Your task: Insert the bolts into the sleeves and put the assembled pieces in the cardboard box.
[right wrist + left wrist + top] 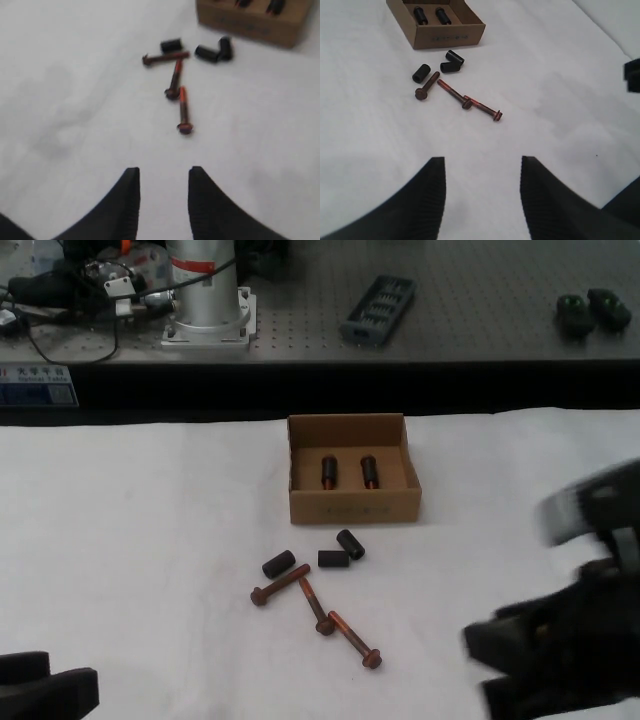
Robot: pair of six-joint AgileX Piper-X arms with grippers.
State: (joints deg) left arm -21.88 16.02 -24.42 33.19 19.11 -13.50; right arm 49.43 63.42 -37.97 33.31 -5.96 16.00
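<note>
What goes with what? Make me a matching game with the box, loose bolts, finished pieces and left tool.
Things:
1. brown cardboard box
2. three loose copper-coloured metal bolts
3. two assembled bolt-and-sleeve pieces
4. left arm's black two-fingered tool

Places or states:
A. side by side inside the box
B. open, holding nothing
C. on the white cloth, nearer the arms than the short black cylindrical sleeves
D. on the white cloth, beyond the sleeves

Pairs: 1-D, 2-C, 3-A, 4-B.

free: counter (150, 540) lay open on near side of bolts (312, 602) | blocked: sleeves (335, 559) sat just beyond, cardboard box (353, 508) stood behind them
</note>
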